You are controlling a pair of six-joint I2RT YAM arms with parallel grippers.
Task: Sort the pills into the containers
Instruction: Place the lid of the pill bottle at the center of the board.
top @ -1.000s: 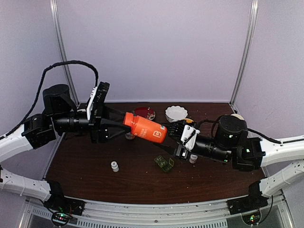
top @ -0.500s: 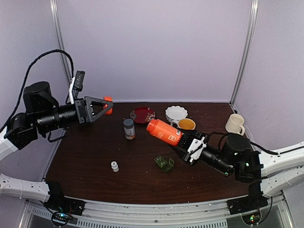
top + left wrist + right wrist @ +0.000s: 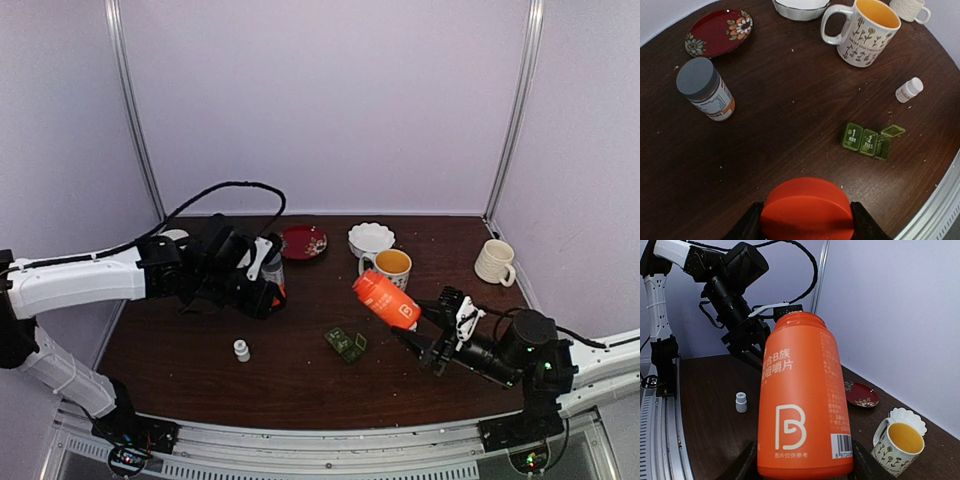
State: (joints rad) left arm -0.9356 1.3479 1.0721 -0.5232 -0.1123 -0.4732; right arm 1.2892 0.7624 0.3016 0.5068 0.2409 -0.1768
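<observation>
Top external view: my right gripper (image 3: 428, 330) is clamped on the base of the orange bottle (image 3: 386, 299), which is uncapped and tilted. My left gripper (image 3: 805, 229) pinches the orange cap (image 3: 806, 202). The green pill box (image 3: 346, 343) lies on the table (image 3: 180, 350) between them, with one end lid up. I cannot make out any pills.

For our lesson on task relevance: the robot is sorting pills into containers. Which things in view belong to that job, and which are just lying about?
Job: green pill box, one lid open; orange bottle, uncapped, probably the pill source; orange cap.
Lying about: grey-capped bottle, red plate, white bowl, patterned mug, cream mug, small white bottle, second small white bottle.
</observation>
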